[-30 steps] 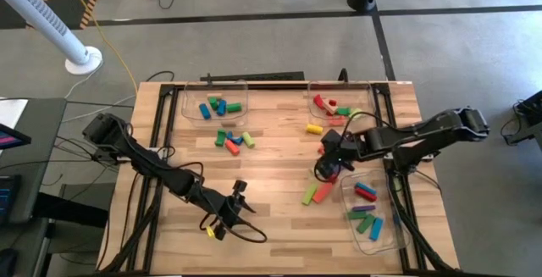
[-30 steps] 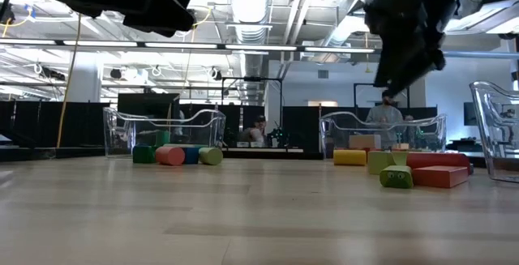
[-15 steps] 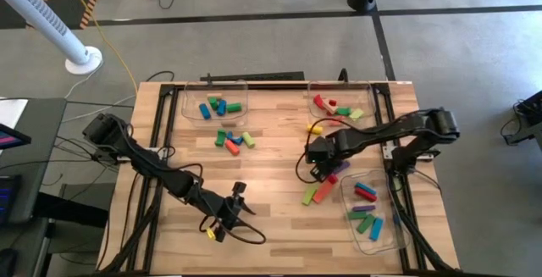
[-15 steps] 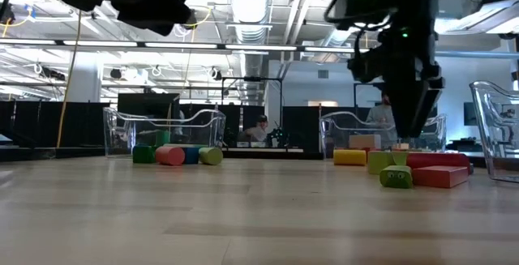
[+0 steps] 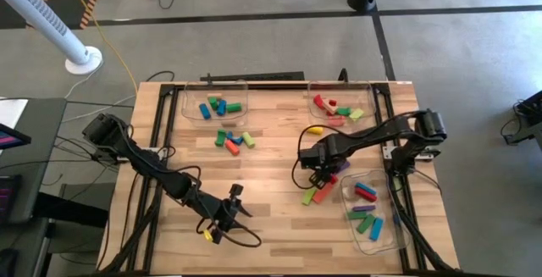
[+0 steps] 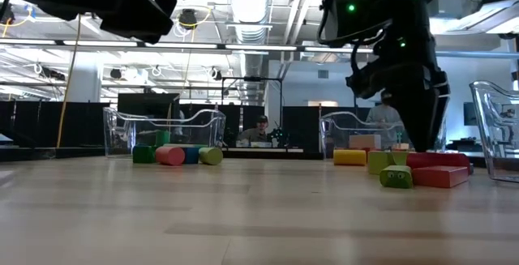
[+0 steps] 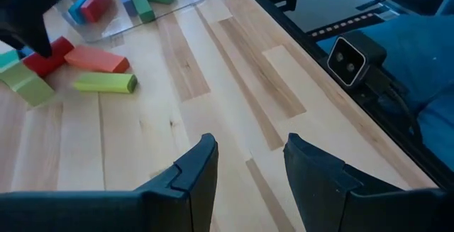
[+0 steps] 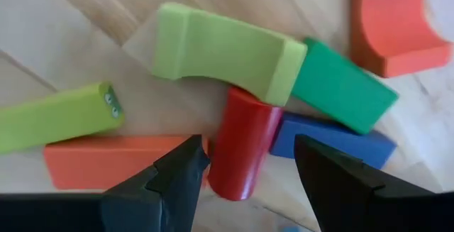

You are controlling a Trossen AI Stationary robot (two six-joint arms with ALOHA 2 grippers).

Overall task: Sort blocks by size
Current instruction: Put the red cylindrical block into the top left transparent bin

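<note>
On the table (image 5: pixel 271 218), our right gripper (image 8: pixel 245 164) hangs with fingers spread over a heap of blocks right of centre; the red cylinder (image 8: pixel 243 142) lies between them, a pale green arch (image 8: pixel 223 51) just beyond; our left gripper (image 7: pixel 248 168), parted and empty, waits near-left.

No readable text in any view

We find no lettering, label, brand, number or sign that we can read on the table, the trays, the blocks, the arms or the room behind
</note>
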